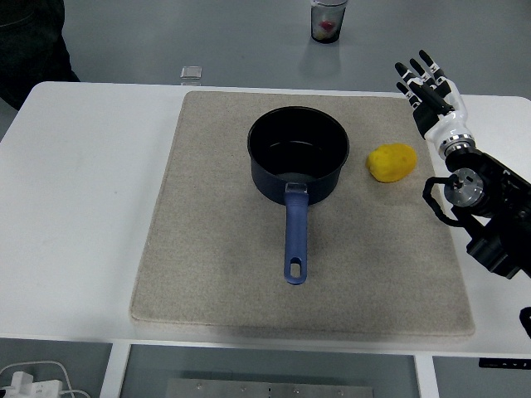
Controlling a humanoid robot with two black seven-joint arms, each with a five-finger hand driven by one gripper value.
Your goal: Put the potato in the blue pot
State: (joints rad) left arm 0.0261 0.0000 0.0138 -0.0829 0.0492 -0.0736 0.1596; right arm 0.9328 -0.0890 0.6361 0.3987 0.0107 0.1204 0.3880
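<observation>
From the head view, the yellow potato (392, 162) lay on the mat just right of the blue pot (298, 155), looking firm, light and smooth, best cupped across its middle, while the right hand (425, 83) hovered nearby, fingers spread, empty.

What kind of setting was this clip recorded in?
Most likely a robotics lab or test room, not a real kitchen: a plain white table on a bare grey floor, a beige mat holding only a blue pot and a potato, and cables and a plug beneath the table.
</observation>
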